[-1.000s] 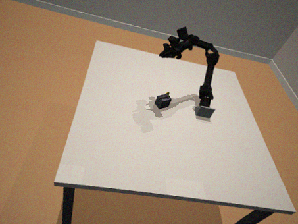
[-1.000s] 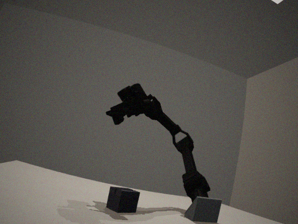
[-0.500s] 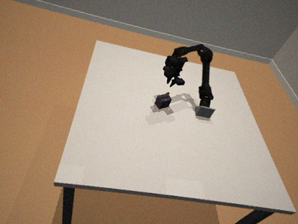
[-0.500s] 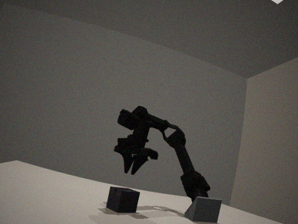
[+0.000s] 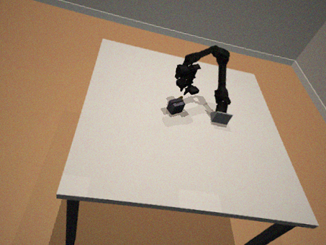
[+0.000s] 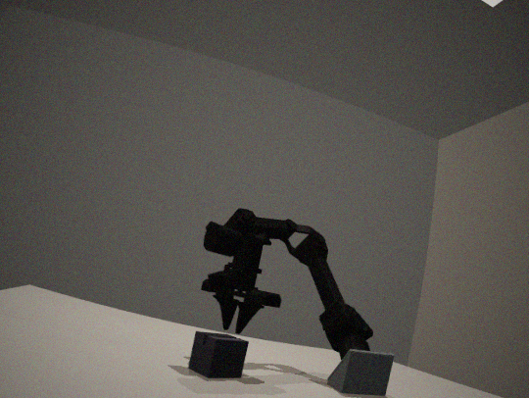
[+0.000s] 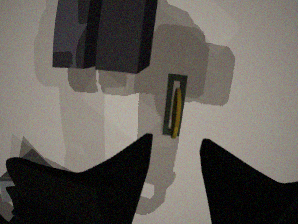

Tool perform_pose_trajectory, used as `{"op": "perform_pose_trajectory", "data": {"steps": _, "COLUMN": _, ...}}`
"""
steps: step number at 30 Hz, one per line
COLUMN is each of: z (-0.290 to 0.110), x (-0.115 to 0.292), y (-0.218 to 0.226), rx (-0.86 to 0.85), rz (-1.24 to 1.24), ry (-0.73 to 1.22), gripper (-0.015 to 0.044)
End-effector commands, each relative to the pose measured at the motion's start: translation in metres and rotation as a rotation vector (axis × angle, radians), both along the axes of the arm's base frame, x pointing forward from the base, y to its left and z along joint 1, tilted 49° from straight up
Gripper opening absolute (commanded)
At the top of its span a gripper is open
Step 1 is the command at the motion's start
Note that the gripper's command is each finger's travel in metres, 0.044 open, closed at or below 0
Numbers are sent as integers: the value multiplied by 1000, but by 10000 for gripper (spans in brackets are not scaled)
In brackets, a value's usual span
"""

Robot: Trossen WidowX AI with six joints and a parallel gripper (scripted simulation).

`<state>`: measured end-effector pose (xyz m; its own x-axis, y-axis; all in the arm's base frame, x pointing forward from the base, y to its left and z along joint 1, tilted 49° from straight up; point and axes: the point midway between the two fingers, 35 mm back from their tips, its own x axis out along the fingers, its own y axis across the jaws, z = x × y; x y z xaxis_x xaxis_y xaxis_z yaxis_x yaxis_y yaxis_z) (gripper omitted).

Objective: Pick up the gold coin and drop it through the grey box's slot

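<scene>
My claw [image 7: 174, 163] hung part-spread and empty, jaws pointed down. Just ahead of my fingertips the coin [image 7: 177, 112] stood on edge in its holder [image 7: 170, 106], seemingly between my jaws' line; the box [image 7: 109, 16] sat farther ahead, untouched.

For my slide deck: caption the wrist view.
Open claw above the gold coin standing in its green holder, beside the slotted grey box.

Beside the grey box [image 7: 109, 16], the coin [image 7: 177, 113] in its holder [image 7: 169, 104] stands apart with bare bench [image 7: 260, 63] on its near side; the box crowds the far side.
</scene>
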<state>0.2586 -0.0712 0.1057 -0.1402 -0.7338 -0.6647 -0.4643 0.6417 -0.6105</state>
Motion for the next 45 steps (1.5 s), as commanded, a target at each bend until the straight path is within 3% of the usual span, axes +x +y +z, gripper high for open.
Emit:
{"op": "perform_pose_trajectory", "data": {"steps": 1, "z": -7, "x": -2, "y": -9, "rx": -5, "rz": 6, "ry": 2, "gripper": 161}}
{"op": "perform_pose_trajectory", "data": {"steps": 39, "z": -43, "x": -9, "y": -51, "rx": -7, "rz": 6, "ry": 1, "gripper": 161}}
{"op": "perform_pose_trajectory", "data": {"steps": 45, "z": -43, "x": -9, "y": -51, "rx": -7, "rz": 6, "ry": 1, "gripper": 3}}
